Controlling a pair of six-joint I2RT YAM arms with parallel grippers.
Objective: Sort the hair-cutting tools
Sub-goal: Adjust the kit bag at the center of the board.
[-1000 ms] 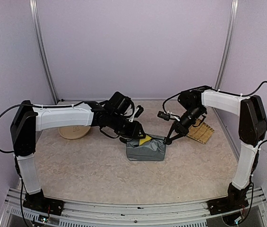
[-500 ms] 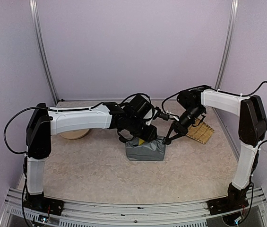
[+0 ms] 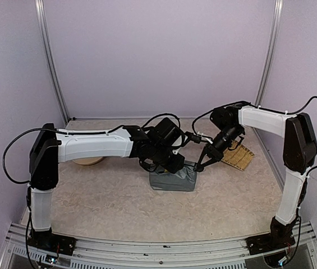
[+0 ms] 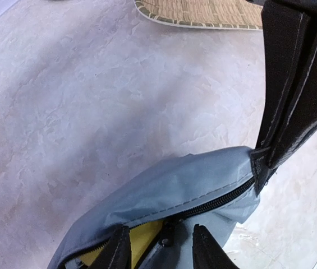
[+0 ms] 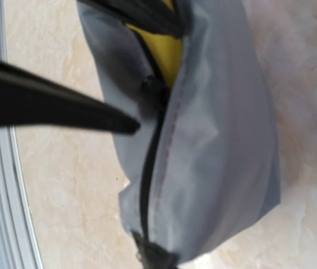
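**Limp pouch pinned by one end, tools out of sight**
The right pincer (image 4: 262, 160) is clamped on the end of the grey zip pouch (image 3: 172, 180) mid-desk (image 3: 119, 213). The left pincer (image 4: 161, 231) stands half-open astride the zip pull, gripping nothing. No hair-cutting tools show; probably inside, hard and slippery, so take them by the handles. There is room nearside, but the woven mat (image 3: 239, 157) crowds the right.

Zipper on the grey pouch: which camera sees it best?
Left wrist view: the zipper runs sharp and close across the pouch. The right wrist view shows it too, but blurry. In the top view the pouch is tiny and its zipper can't be seen.
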